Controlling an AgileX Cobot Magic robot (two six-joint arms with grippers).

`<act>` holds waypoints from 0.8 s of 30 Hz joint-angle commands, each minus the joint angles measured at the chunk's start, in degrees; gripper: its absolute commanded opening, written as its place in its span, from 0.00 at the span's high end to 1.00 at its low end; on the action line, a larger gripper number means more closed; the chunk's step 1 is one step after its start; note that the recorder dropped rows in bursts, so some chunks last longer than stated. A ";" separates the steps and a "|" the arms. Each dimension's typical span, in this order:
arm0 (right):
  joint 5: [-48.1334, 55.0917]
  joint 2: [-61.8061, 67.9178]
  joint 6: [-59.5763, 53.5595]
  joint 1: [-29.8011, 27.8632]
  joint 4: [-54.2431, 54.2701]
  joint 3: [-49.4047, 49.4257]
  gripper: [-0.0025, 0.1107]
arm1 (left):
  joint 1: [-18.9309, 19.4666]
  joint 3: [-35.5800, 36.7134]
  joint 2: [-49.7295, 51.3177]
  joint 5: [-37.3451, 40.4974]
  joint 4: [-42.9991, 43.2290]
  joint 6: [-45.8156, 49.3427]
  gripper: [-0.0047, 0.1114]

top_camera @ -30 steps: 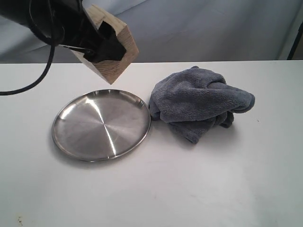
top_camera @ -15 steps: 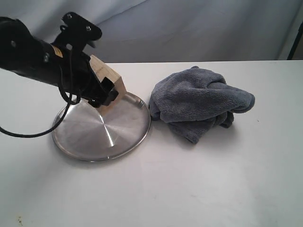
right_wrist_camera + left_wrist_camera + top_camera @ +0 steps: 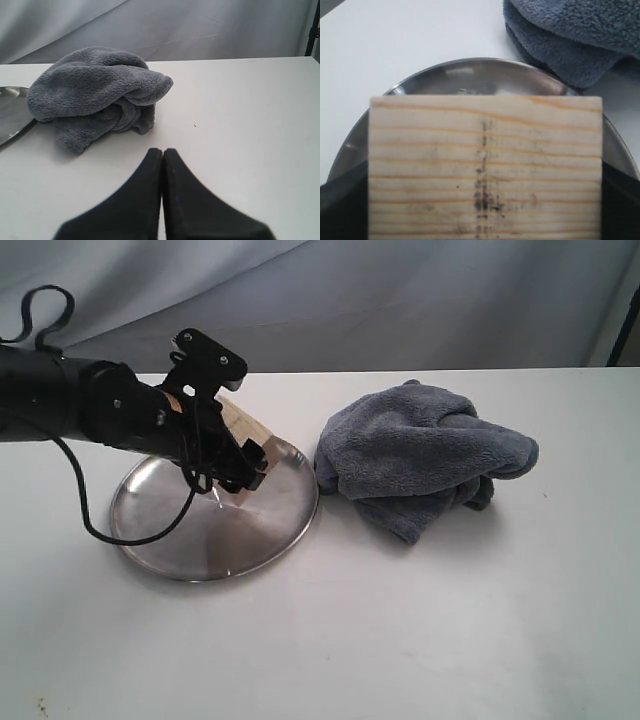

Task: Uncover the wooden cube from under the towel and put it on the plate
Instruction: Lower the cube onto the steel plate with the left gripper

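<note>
My left gripper [image 3: 240, 455] is shut on the wooden cube [image 3: 243, 427], holding it low over the far right part of the steel plate [image 3: 190, 530]. Whether the cube touches the plate I cannot tell. In the left wrist view the cube's pale grained face [image 3: 485, 165] fills most of the picture, with the plate's rim [image 3: 470, 65] beyond it and the gripper's black fingers showing on either side of it. The blue-grey towel [image 3: 425, 455] lies bunched to the right of the plate, also seen as towel [image 3: 95, 90] in the right wrist view. My right gripper [image 3: 162, 152] is shut and empty, short of the towel.
A white table [image 3: 400, 640] carries everything, with a grey cloth backdrop [image 3: 400, 300] behind it. A black cable [image 3: 95, 530] from the left arm loops down over the plate's left side. A black stand leg [image 3: 625, 320] shows at the far right.
The left arm has come down with the cube, from high above the table to low over the plate. The towel and plate have not moved.
</note>
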 commanded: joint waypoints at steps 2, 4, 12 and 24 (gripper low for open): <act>-0.12 -0.35 0.23 0.10 0.00 0.23 0.98 | 0.07 -0.07 2.45 -7.10 -0.52 -0.67 0.96; -0.12 -0.35 0.23 0.10 0.00 0.23 0.98 | 0.07 -0.07 3.50 -7.51 -0.52 -0.67 0.96; -0.12 -0.35 0.23 0.10 0.00 0.23 0.98 | 2.42 -0.07 4.84 -7.69 -0.52 -0.67 0.96; -0.12 -0.35 0.23 0.10 0.00 0.23 0.98 | 5.40 -0.07 4.84 -6.29 -0.52 -3.87 0.96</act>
